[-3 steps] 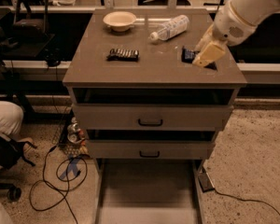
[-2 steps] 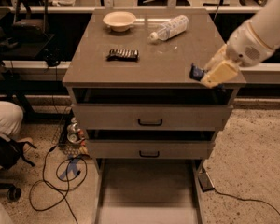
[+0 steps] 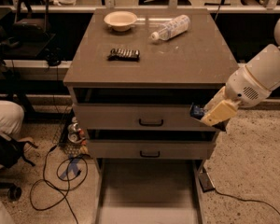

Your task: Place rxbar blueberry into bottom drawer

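My gripper (image 3: pixel 208 115) hangs at the right front corner of the cabinet, level with the upper drawer front. It is shut on the rxbar blueberry (image 3: pixel 196 111), a dark blue wrapped bar whose end sticks out to the left of the pale fingers (image 3: pixel 218 112). The bottom drawer (image 3: pixel 149 190) is pulled out below, a wide shallow tray with a bare floor. The gripper and bar are above and to the right of it.
On the cabinet top (image 3: pixel 186 59) lie a dark wrapped bar (image 3: pixel 124 54), a pale bowl (image 3: pixel 120 19) and a plastic bottle on its side (image 3: pixel 170 28). Two upper drawers with black handles (image 3: pixel 150 122) are closed. Cables lie on the floor at left (image 3: pixel 60 181).
My gripper has carried the blue bar off the cabinet top, moving right and then down past the front edge to the level of the upper drawer.
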Available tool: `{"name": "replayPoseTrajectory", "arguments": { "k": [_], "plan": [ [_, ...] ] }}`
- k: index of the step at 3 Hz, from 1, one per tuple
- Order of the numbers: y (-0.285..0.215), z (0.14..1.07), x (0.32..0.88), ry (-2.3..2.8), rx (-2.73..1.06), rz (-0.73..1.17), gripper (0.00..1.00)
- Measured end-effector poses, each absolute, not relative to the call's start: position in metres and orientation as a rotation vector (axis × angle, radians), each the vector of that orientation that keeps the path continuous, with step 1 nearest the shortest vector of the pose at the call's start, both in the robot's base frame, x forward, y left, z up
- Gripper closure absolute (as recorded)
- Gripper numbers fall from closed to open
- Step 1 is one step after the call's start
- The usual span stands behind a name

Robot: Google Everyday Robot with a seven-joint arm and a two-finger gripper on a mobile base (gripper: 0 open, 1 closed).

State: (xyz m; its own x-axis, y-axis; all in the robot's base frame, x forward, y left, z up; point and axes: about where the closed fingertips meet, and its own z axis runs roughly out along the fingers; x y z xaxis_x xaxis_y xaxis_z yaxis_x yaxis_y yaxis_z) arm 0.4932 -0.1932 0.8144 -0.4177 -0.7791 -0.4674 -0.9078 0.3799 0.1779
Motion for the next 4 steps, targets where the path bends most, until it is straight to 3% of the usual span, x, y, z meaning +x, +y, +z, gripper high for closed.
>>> {"name": "replayPoseTrajectory", "arguments": {
  "k": [1,4],
  "plan": [
    [-0.193,0.813,0.493,2.339,-1.48,0.597,1.0],
    [-0.164,0.596,0.464,2.472,-1.135,1.119,1.0]
  ]
}}
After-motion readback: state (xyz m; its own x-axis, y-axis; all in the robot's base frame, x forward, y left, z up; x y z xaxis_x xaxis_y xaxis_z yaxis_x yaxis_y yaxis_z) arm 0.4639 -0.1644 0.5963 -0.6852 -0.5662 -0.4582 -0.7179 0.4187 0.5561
